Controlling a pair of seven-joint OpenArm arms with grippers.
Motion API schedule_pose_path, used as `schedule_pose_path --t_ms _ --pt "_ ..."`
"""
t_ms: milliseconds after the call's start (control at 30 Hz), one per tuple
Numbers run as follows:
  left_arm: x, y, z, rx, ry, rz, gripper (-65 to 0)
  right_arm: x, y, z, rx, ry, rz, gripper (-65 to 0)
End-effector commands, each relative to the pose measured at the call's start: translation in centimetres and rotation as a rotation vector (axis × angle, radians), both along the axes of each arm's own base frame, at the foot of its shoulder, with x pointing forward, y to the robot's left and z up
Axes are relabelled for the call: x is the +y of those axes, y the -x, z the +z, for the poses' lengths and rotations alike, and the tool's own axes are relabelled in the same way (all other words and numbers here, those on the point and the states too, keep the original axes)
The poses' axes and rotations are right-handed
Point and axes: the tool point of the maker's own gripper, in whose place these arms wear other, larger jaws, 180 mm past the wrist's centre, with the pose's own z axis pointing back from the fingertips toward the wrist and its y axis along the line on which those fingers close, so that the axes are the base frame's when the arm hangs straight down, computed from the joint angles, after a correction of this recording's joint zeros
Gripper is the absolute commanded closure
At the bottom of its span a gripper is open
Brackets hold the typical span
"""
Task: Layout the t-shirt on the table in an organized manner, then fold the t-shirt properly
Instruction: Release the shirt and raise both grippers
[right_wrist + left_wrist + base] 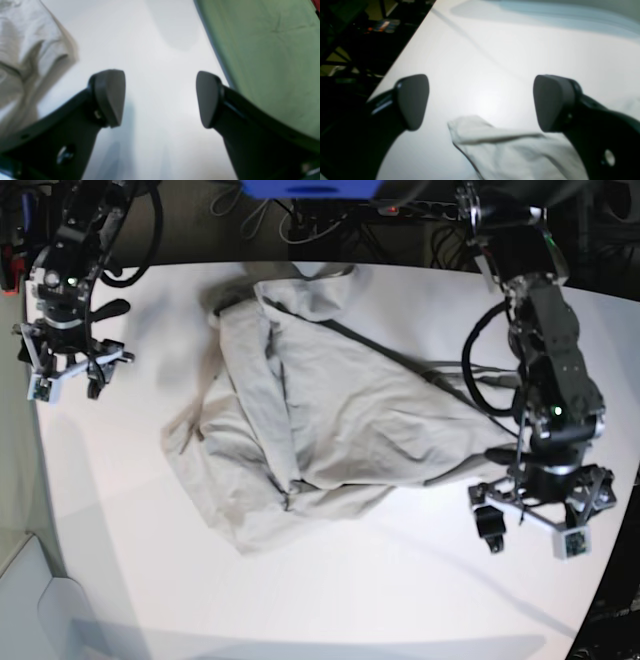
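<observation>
The t-shirt, light beige-grey, lies crumpled and spread unevenly across the middle of the white table. My left gripper is open well above the table. A corner of the t-shirt with a dark seam lies loose below and between its fingers, ungripped. In the base view the left gripper is at the shirt's right end. My right gripper is open over bare table, with t-shirt folds to its upper left. The base view puts the right gripper far left, apart from the shirt.
The table edge runs diagonally on the left of the left wrist view, with dark clutter beyond. A green surface lies past the table edge beside the right gripper. Cables and equipment sit behind the table's back edge.
</observation>
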Motion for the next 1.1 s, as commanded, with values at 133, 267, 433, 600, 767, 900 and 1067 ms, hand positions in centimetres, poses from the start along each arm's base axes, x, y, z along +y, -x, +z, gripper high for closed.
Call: schedule_pose_path --t_ms 133,267,433,600,767,900,1067 --pt "-0.2 4.3 -3.8 0.090 0.075 -0.018 -65.0 0.7 0.3 0.4 -0.011 0.016 0.034 -44.5" --pt "0.4 8.0 -7.9 0.203 0.133 -0.001 -65.0 3.2 0.3 -0.6 0.014 -0.008 0.101 -44.5" --pt "1.1 11.2 -10.8 0.306 0.119 0.000 -65.0 4.9 -0.3 -0.6 -0.003 -0.022 0.144 -44.5" --pt "3.1 13.6 -12.0 0.356 0.104 0.055 -65.0 5.4 -0.5 -0.7 -0.004 -0.028 0.158 -44.5" --pt "5.8 14.1 -12.4 0.369 0.103 0.128 -65.0 5.9 -0.6 -0.8 -0.003 -0.033 0.170 -44.5" --pt "7.6 12.8 -14.4 0.413 0.116 0.155 -65.0 5.9 -0.6 -0.9 0.000 -0.035 0.169 -44.5" --pt "8.3 11.5 -16.2 0.410 0.142 0.178 -65.0 5.8 -0.6 -1.0 0.002 -0.034 0.166 -44.5"
